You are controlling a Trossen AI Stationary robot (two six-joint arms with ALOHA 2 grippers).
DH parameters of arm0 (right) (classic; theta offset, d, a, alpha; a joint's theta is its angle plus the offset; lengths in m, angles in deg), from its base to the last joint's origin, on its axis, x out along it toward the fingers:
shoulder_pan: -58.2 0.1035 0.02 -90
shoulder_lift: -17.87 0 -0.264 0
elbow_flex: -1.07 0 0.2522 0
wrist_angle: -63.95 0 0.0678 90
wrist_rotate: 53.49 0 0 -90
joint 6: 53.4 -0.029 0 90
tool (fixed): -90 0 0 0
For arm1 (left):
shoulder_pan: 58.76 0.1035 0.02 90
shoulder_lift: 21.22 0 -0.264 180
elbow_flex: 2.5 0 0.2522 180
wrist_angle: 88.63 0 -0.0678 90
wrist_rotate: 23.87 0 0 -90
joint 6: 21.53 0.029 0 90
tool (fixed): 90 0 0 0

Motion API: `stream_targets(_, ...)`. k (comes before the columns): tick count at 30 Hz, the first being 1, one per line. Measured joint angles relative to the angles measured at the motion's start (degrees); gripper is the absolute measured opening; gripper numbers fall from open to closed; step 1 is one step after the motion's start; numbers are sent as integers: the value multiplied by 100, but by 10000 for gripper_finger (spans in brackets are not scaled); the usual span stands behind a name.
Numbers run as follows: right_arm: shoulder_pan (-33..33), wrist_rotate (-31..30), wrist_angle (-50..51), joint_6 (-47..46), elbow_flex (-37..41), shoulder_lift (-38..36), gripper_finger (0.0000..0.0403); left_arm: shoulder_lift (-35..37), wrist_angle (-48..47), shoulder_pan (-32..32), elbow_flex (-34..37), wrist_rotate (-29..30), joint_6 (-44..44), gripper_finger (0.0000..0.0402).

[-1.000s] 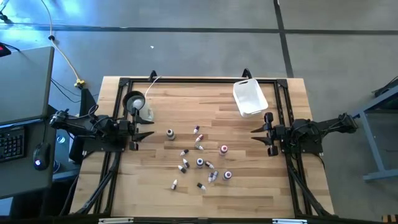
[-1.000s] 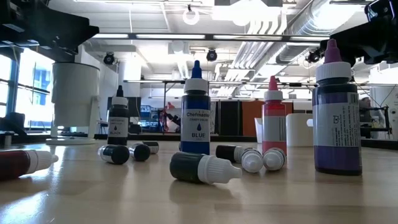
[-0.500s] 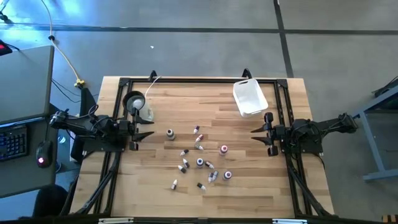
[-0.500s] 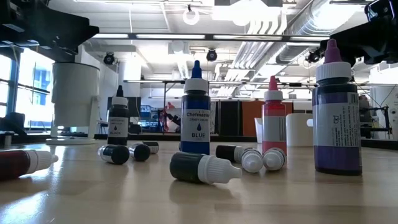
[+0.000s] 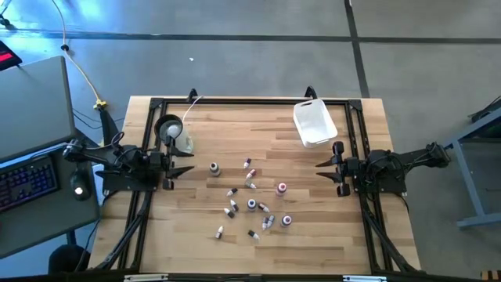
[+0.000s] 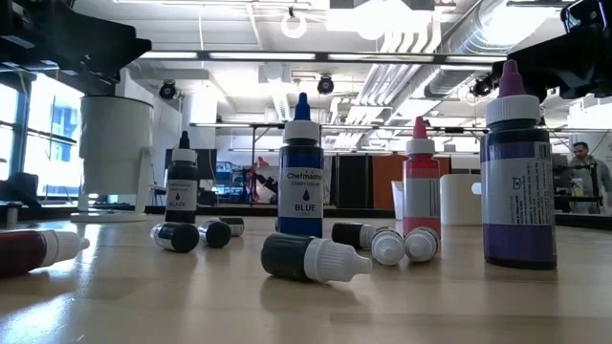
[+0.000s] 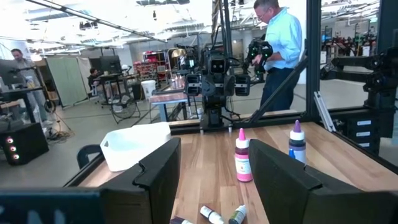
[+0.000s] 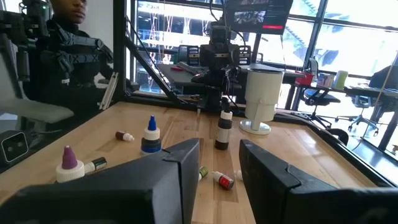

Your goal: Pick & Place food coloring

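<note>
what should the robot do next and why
Probably send the right claw, which looks open and empty, toward the upright pink-topped bottle, the one closest to it. Nothing has been picked yet: the bottles lie scattered mid-table, the white tub looks empty, and both arms wait at the table's sides, the left claw open too.

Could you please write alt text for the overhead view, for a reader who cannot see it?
About a dozen small food coloring bottles lie scattered mid-table on a wooden table, untouched, with two dark robot arms parked at either side. The left gripper and right gripper both point inward, fingers open and empty. A white tub sits at the far right, a white lamp at the far left.
</note>
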Motion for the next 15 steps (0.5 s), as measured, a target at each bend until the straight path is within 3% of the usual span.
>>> stream_targets(15,2,2,0,0,0,0,108,-1,-229,4,1,11,0,186)
